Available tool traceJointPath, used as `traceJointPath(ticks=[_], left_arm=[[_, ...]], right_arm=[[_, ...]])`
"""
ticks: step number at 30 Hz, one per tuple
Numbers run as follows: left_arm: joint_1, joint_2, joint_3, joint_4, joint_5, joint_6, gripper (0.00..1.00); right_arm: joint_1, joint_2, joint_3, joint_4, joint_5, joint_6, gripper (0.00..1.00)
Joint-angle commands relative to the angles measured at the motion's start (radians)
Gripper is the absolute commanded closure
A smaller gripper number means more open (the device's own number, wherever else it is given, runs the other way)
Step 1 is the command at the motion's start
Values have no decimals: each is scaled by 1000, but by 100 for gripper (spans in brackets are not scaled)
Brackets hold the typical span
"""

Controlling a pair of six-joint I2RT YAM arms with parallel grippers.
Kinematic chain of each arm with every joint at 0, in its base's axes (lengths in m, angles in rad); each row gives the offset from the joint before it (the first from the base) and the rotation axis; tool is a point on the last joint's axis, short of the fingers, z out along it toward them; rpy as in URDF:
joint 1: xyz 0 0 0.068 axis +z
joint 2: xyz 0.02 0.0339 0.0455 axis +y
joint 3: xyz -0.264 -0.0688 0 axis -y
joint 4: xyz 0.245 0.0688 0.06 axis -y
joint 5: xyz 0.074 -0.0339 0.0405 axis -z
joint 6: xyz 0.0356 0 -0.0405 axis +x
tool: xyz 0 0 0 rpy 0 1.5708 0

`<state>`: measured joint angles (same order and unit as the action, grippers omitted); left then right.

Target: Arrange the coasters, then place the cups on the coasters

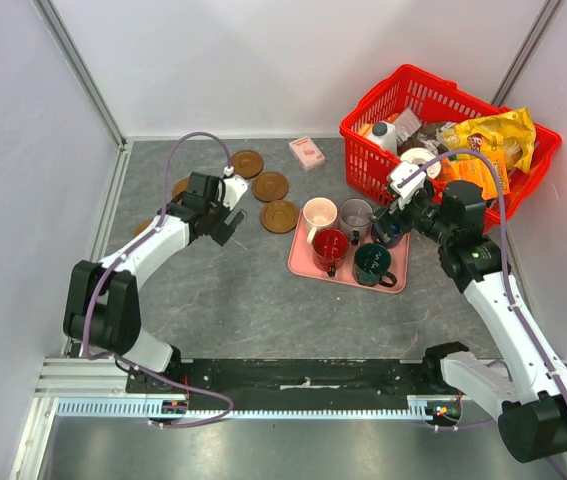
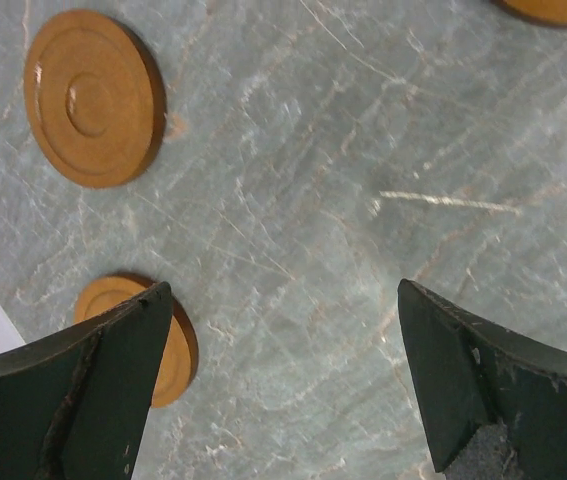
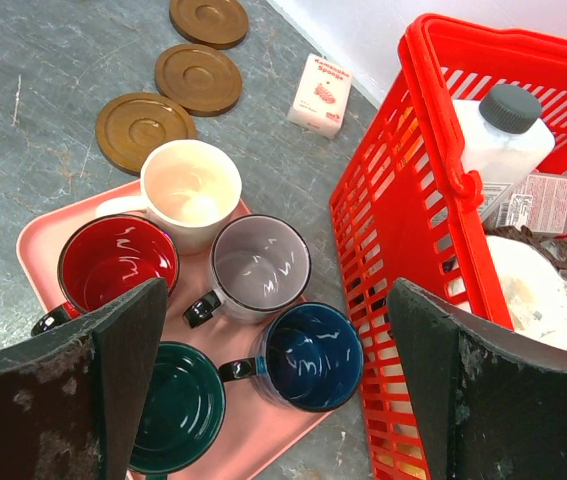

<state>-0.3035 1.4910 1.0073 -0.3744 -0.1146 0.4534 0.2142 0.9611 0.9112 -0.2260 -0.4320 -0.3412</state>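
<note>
Three brown coasters [image 1: 270,186] lie in a diagonal row behind the pink tray [image 1: 303,262], and two more [image 1: 180,187] lie at the left, partly hidden by my left arm. On the tray stand the cups: cream [image 3: 191,185], red [image 3: 118,265], grey [image 3: 260,265], dark green [image 3: 175,405] and navy [image 3: 311,355]. My right gripper [image 3: 276,292] hangs open above the navy and grey cups, touching neither. Over bare table my left gripper [image 2: 283,290] is open, with one coaster [image 2: 93,97] ahead to its left and another [image 2: 181,350] peeking from behind its left finger.
A red basket [image 1: 418,95] full of packets and a white bottle stands at the back right, close beside the tray. A small pink box [image 1: 306,151] lies behind the coasters. White walls close in the table at the back and on both sides.
</note>
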Motion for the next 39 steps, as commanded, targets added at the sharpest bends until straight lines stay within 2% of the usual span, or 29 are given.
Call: traceJointPath(ticks=[1,7,16,28,39], left_arm=[[3,90,128,8,-48,-31,0],[3,241,226,8,-108,-82,0],[1,371,249,38,-125,-94,0],[-5,348,157,87,-120,-44,0],[9,223,4,144,-189,-1,0]], right_arm=[[-18,-16,3,30,-22,11,2],[-19,-19,2,30,-25,10,2],[-19,-22,0,28,-28,1,2],[-21,-18,0,27,-30,-2,2],[-19,-19,0,27,-30,1,2]])
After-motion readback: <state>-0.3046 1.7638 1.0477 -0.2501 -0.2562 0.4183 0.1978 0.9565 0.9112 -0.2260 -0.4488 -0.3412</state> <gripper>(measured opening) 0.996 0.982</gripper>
